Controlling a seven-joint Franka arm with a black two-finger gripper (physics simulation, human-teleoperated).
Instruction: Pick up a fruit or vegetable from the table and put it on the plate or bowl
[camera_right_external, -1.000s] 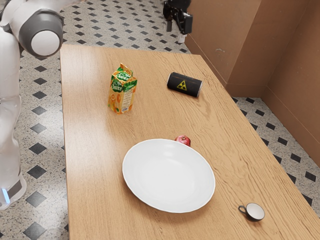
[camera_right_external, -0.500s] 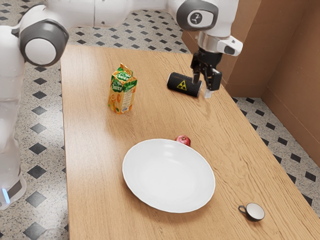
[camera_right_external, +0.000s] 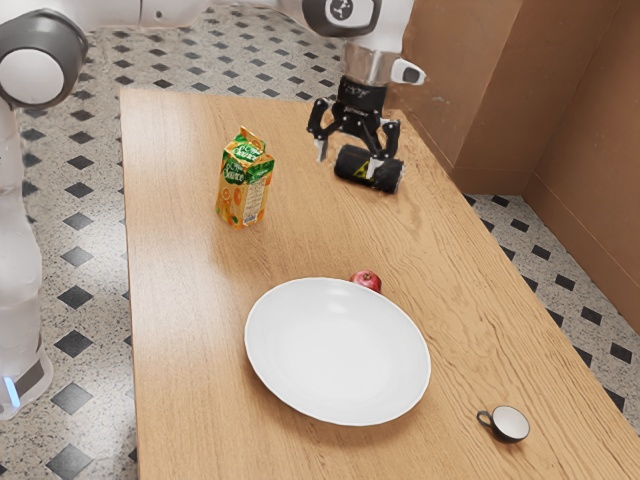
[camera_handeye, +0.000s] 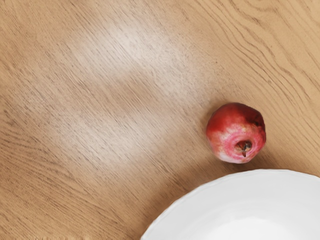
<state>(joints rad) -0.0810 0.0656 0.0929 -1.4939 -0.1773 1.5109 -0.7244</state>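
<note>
The gripper (camera_right_external: 350, 157) hangs over the table (camera_right_external: 190, 300) near the black can (camera_right_external: 385, 172), fingers spread wide and empty, ready to fit around something. The red fruit (camera_right_external: 366, 281) sits on the wood just beside the plate (camera_right_external: 330, 360) (a very short trip, I think). It needs grabbing first.

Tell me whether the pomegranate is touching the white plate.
Apart. The wrist view shows a thin strip of bare table between the pomegranate and the plate rim.
</note>
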